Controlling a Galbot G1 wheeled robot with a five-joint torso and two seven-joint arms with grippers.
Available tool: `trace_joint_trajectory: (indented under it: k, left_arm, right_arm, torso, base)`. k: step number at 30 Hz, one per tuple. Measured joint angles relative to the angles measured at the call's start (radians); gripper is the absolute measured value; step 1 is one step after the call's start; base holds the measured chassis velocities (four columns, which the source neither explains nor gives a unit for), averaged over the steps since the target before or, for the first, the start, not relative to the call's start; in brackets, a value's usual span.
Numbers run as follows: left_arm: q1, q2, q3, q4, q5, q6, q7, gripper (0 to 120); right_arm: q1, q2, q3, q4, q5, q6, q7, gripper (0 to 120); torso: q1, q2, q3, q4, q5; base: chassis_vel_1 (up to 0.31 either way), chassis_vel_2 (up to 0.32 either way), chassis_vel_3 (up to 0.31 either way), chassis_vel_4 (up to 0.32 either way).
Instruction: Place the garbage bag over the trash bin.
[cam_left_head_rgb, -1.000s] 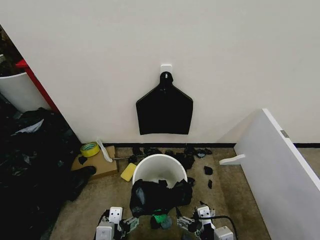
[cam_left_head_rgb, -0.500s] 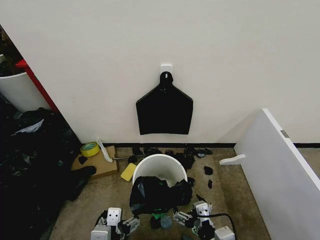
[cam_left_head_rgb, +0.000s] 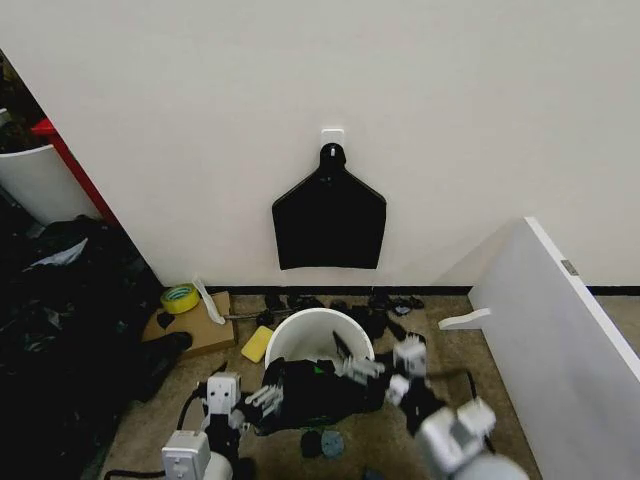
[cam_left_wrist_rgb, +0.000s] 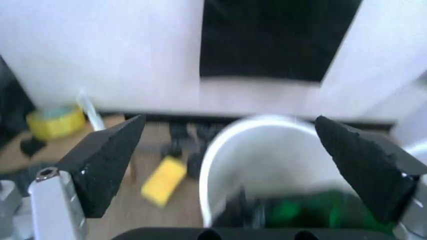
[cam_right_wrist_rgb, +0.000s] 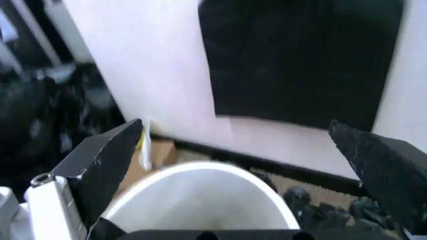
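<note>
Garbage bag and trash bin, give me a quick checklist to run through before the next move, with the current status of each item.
1. Garbage bag draped on the near rim of the trash bin: ok.
2. Bag covering the whole rim: not ok, the far rim shows bare white.
3. Bin upright on the floor: ok.
4. Left gripper at the bag's left edge, fingers spread in its wrist view: open; whether it touches the bag: cannot tell.
5. Right gripper over the bag's right side near the rim, fingers spread: open, no grip.
6. Yellow sponge beside the bin, clear of the rim: ok.
</note>
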Motion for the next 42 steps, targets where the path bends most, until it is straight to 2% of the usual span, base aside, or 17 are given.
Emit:
trace_joint_trajectory:
  k: [3, 4, 5, 6, 11, 13, 18, 22, 24, 28, 30, 36, 37, 42]
  left_arm:
    - [-0.036, -0.033, -0.016, 0.02, -0.001, -0.011, 0.012, 100]
    - [-0.064, -0.062, -0.034, 0.042, -0.012, -0.012, 0.014, 100]
    - [-0.076, -0.08, -0.051, 0.055, -0.016, -0.012, 0.014, 100]
    - [-0.076, -0.08, -0.051, 0.055, -0.016, -0.012, 0.014, 100]
    - [-0.145, -0.205, -0.176, 0.142, -0.036, -0.011, 0.021, 100]
    - [-0.172, -0.245, -0.216, 0.176, -0.046, -0.008, 0.022, 100]
    - [-0.201, -0.275, -0.263, 0.215, -0.077, -0.004, 0.021, 100]
    - [-0.197, -0.275, -0.267, 0.219, -0.08, -0.004, 0.02, 100]
    - [-0.19, -0.276, -0.262, 0.219, -0.08, -0.004, 0.018, 100]
    - [-0.188, -0.284, -0.249, 0.218, -0.08, -0.005, 0.017, 100]
    - [-0.188, -0.286, -0.245, 0.219, -0.08, -0.005, 0.017, 100]
    - [-0.187, -0.282, -0.239, 0.227, -0.078, -0.007, 0.013, 100]
    - [-0.187, -0.282, -0.239, 0.227, -0.078, -0.007, 0.013, 100]
    - [-0.188, -0.279, -0.238, 0.235, -0.076, -0.011, 0.009, 100]
  right_arm:
    - [0.116, 0.011, -0.007, -0.103, 0.033, -0.088, -0.104, 100]
    - [0.204, 0.026, -0.023, -0.184, 0.032, -0.152, -0.205, 100]
    - [0.244, 0.036, -0.032, -0.229, 0.021, -0.176, -0.262, 100]
    - [0.244, 0.036, -0.032, -0.229, 0.021, -0.176, -0.262, 100]
    - [0.441, 0.111, -0.067, -0.463, -0.082, -0.278, -0.543, 100]
    - [0.493, 0.133, -0.082, -0.523, -0.11, -0.304, -0.593, 100]
    - [0.551, 0.158, -0.107, -0.594, -0.206, -0.329, -0.673, 100]
    - [0.569, 0.164, -0.119, -0.621, -0.272, -0.337, -0.698, 92]
    - [0.578, 0.165, -0.127, -0.648, -0.345, -0.337, -0.73, 82]
    - [0.577, 0.161, -0.135, -0.667, -0.394, -0.323, -0.752, 66]
    - [0.573, 0.16, -0.136, -0.667, -0.394, -0.318, -0.749, 62]
    - [0.557, 0.16, -0.14, -0.647, -0.345, -0.333, -0.714, 37]
    - [0.557, 0.16, -0.14, -0.647, -0.345, -0.333, -0.714, 37]
    - [0.533, 0.158, -0.146, -0.616, -0.253, -0.392, -0.625, 15]
  torso:
    - [0.0, 0.0, 0.0, 0.0001, 0.0]
    - [0.0, 0.0, 0.0, 0.0001, -0.0003]
    - [0.0, 0.0, 0.0, 0.0, -0.0003]
    - [0.0, 0.0, 0.0, 0.0, -0.0003]
    - [0.0, 0.0, 0.0, 0.0004, 0.0001]
    - [0.0, 0.0, 0.0, 0.0003, -0.0005]
    - [0.0, 0.0, 0.0, -0.0001, -0.0003]
    - [0.0, 0.0, 0.0, 0.0, -0.0001]
    - [0.0, 0.0, 0.0, 0.0, -0.0001]
    - [0.0, 0.0, 0.0, 0.0, -0.0001]
    - [0.0, 0.0, 0.0, -0.0001, -0.0002]
    - [0.0, 0.0, 0.0, 0.0001, -0.0001]
    - [0.0, 0.0, 0.0, 0.0001, -0.0001]
    - [0.0, 0.0, 0.0, 0.0002, -0.0001]
  base:
    - [0.0, 0.0, 0.0, 0.0]
    - [0.0, 0.0, 0.0, 0.0]
    - [0.0, 0.0, 0.0, 0.0]
    - [0.0, 0.0, 0.0, 0.0]
    - [0.0, 0.0, 0.0, 0.0]
    - [0.0, 0.0, 0.0, 0.0]
    - [0.0, 0.0, 0.0, 0.0]
    - [0.0, 0.0, 0.0, 0.0]
    - [0.0, 0.0, 0.0, 0.0]
    - [0.0, 0.0, 0.0, 0.0]
    - [0.0, 0.0, 0.0, 0.0]
    - [0.0, 0.0, 0.0, 0.0]
    - [0.0, 0.0, 0.0, 0.0]
    - [0.0, 0.0, 0.0, 0.0]
